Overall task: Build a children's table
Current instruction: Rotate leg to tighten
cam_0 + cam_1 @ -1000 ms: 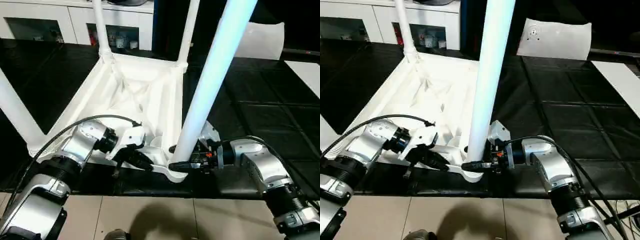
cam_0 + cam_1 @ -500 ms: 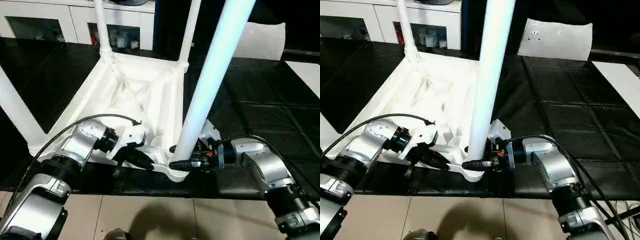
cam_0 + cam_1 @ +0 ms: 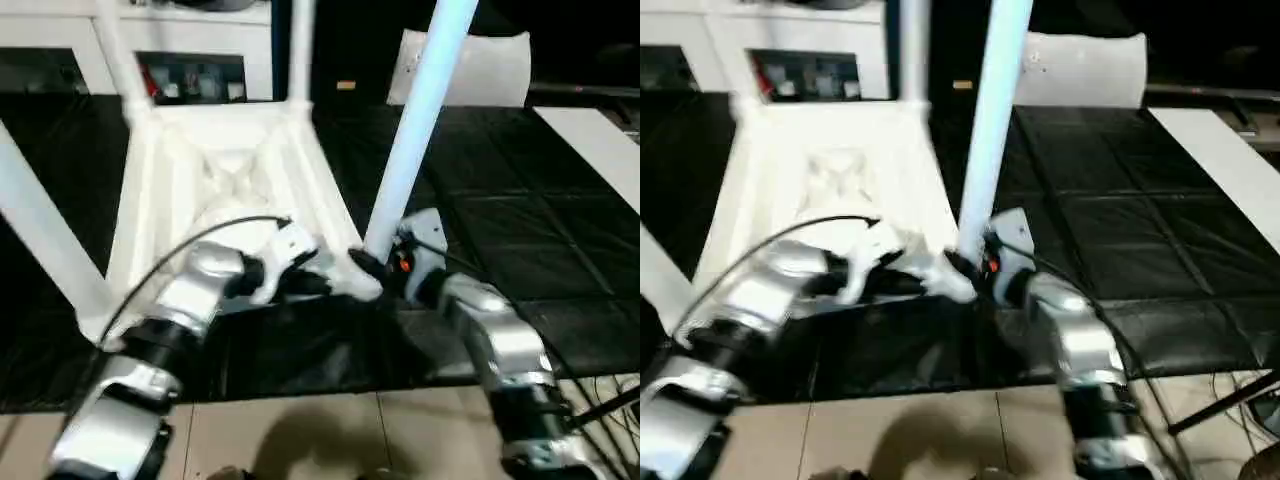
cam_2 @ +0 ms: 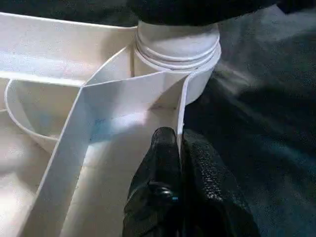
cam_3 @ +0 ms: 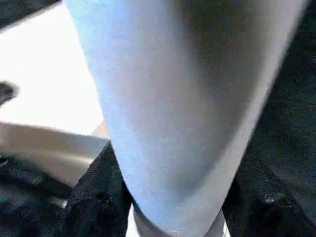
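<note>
Table top (image 3: 215,175) lies upside down mid-counter, three legs look seated. Right gripper (image 5: 168,207) clamps the fourth leg (image 3: 415,120) at the 5 o'clock socket; left gripper (image 4: 180,163) pinches the rim rib (image 4: 180,111). Nearly done, I'd say.

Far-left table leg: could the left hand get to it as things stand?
Probably not right away. The left hand is clamped on the rim of the tabletop beside the near corner socket; the far-left leg stands across the upturned top. It would have to let go first.
</note>
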Available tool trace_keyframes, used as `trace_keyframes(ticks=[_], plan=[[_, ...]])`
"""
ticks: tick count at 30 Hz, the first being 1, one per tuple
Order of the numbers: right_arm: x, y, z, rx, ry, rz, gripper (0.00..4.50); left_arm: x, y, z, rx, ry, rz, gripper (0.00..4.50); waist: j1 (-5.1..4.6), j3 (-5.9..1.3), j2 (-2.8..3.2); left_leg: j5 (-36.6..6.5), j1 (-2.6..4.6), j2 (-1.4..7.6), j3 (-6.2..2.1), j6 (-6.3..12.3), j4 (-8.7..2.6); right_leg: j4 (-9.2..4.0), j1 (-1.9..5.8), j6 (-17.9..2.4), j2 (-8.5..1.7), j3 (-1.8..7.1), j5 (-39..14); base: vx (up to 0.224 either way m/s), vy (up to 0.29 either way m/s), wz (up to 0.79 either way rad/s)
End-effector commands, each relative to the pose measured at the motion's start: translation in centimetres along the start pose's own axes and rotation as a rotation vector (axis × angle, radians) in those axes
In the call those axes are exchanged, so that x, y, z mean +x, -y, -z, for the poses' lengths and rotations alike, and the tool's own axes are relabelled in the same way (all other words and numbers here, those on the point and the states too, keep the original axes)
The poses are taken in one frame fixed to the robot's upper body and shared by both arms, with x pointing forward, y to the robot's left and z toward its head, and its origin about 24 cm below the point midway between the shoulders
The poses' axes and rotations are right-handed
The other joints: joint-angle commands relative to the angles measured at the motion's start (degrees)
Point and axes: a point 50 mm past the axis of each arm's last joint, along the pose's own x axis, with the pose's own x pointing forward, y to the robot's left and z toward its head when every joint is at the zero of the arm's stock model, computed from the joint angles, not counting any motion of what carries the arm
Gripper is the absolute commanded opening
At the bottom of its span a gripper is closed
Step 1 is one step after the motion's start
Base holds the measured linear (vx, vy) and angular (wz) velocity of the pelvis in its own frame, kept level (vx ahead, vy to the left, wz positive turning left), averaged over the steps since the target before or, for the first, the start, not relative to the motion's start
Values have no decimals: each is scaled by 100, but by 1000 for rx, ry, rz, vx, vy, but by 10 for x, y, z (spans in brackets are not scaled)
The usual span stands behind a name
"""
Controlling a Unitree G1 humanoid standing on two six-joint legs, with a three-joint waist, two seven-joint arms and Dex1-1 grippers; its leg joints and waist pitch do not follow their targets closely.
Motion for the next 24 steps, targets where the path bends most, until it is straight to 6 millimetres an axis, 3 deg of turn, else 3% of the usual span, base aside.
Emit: trace_keyframes(ticks=[1,2,3,4,5,7,9,13,14,15,18,22,24], plan=[[18,-57,1,28,-24,-214,202,23,13,-34,2,139,-15,0,34,-339,-17,-1129,151,268,-146,6,-402,-442,157,-1147,-248,147,-864,0,0,0],[19,-59,-1,44,-11,-216,202,23,13,-36,12,132,-25,0,38,-357,-19,-1051,150,271,-141,58,-392,-426,170,-1165,-244,146,-669,0,0,0],[18,-59,-2,51,-2,-230,252,23,13,-37,21,130,-26,0,36,-359,-25,-1014,145,269,-139,98,-388,-419,175,-1176,-243,146,-571,0,0,0],[17,-59,-2,50,6,-239,264,23,12,-38,28,126,-26,0,45,-361,-5,-921,144,270,-139,151,-383,-404,181,-1205,-238,139,-387,0,0,0],[14,-56,-1,38,10,-257,264,20,10,-36,50,115,-13,0,38,-361,-27,-869,139,267,-130,205,-376,-398,186,-1233,-233,139,-250,0,0,0],[12,-54,0,27,11,-263,285,17,10,-34,63,110,-2,0,49,-353,-18,-889,139,272,-131,245,-374,-405,190,-1254,-248,141,-264,0,0,0],[8,-51,0,16,27,-280,302,14,10,-32,78,107,22,0,56,-355,-2,-918,138,272,-135,239,-374,-403,196,-1256,-246,141,-275,0,0,0],[-5,-35,-3,-19,62,-343,348,-1,7,-16,109,79,87,0,68,-385,58,-622,132,272,-137,383,-340,-320,224,-1397,-232,130,467,0,0,0],[-10,-33,-3,-47,68,-389,348,-5,6,-12,114,67,111,0,75,-382,45,-667,127,268,-135,425,-334,-333,242,-1432,-233,120,488,0,0,0],[-15,-31,-2,-73,65,-437,362,-9,5,-7,114,53,126,0,93,-372,75,-704,125,272,-139,435,-338,-330,242,-1439,-242,122,476,0,0,0],[-28,-22,2,-110,53,-541,391,-18,6,3,132,42,200,0,118,-359,52,-893,131,288,-129,452,-344,-344,239,-1479,-241,124,313,0,0,0],[-38,-8,6,-129,4,-616,428,-29,10,14,238,-15,333,0,159,-351,54,-1166,167,313,-137,301,-367,-367,196,-1491,-255,123,-219,0,0,0],[-39,-6,6,-132,-5,-632,444,-32,10,17,257,-35,350,0,185,-355,68,-1153,176,319,-138,261,-370,-352,191,-1487,-250,123,-177,0,0,0]])
